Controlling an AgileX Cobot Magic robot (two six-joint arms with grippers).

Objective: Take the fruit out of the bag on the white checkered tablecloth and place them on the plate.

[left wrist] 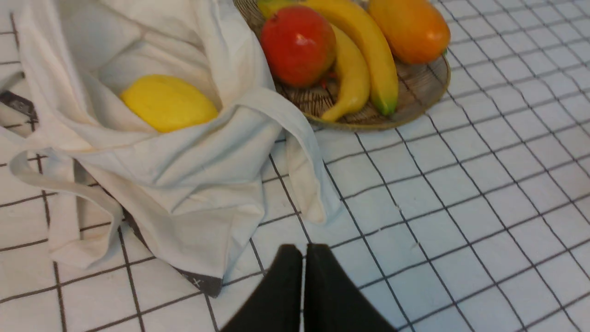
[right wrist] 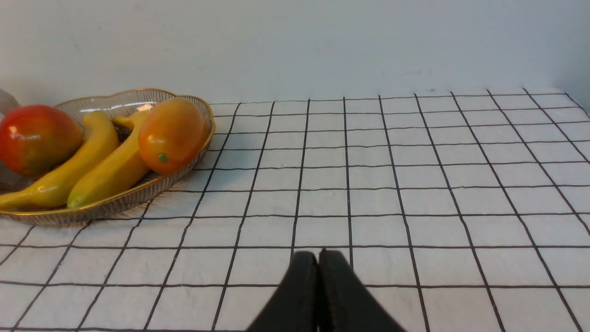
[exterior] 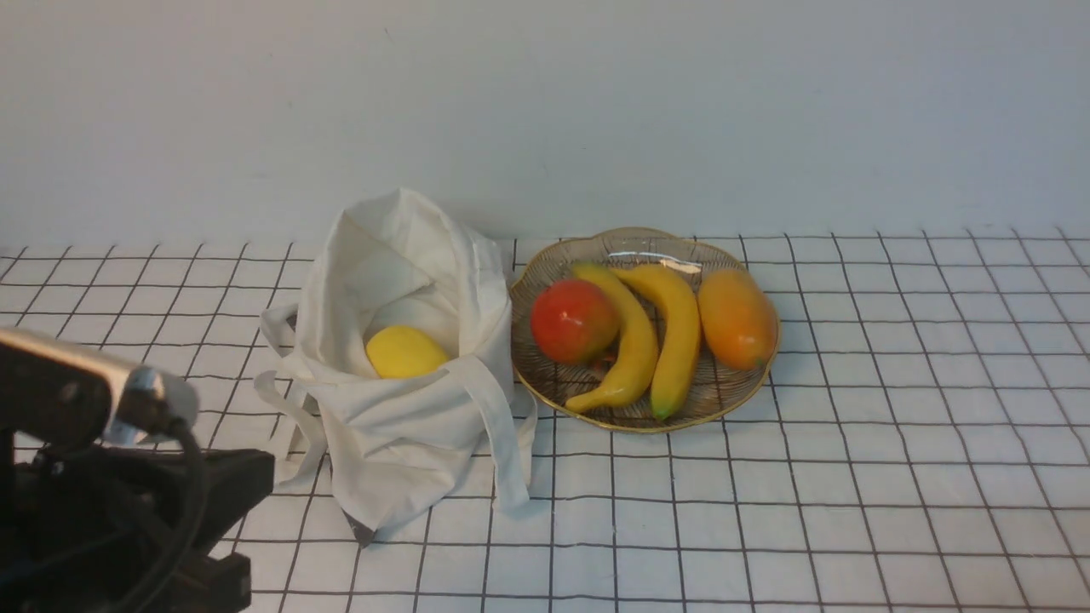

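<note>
A white tablecloth [exterior: 851, 528] with a grid of thin dark lines covers the surface in front of me, running back to a plain pale wall [exterior: 596, 111]. Nearest my front camera, at the left, I see my left arm [exterior: 111, 477], dark and bulky, with a loose cable [exterior: 192, 511] curving over it and its fingertips within that view. My left wrist view shows the left gripper [left wrist: 304, 263] with its two dark fingers drawn together, nothing between them. In my right wrist view the right gripper [right wrist: 319, 267] also has its fingertips together, empty, over the checkered cloth. Farther out, left of centre, I have the white cloth bag [exterior: 409, 426], its mouth gaping toward me and its flat strap handles trailing: one strap [exterior: 498, 434] hangs down the side toward the plate, and another [exterior: 298, 426] loops out on the opposite side. A dark patch [exterior: 359, 529] shows at the bag's near corner. The yellow lemon [exterior: 407, 352] lies inside the bag, visible through the opening. Just right of the bag I see the brownish glass plate [exterior: 630, 420] with its wavy gold rim. On it, from left to right, I make out a round red-and-green fruit [exterior: 572, 322], two curved yellow bananas [exterior: 677, 332] lying side by side, and the oblong orange-yellow fruit [exterior: 737, 319] against the plate's right side. The wall rises beyond the cloth's far edge.
</note>
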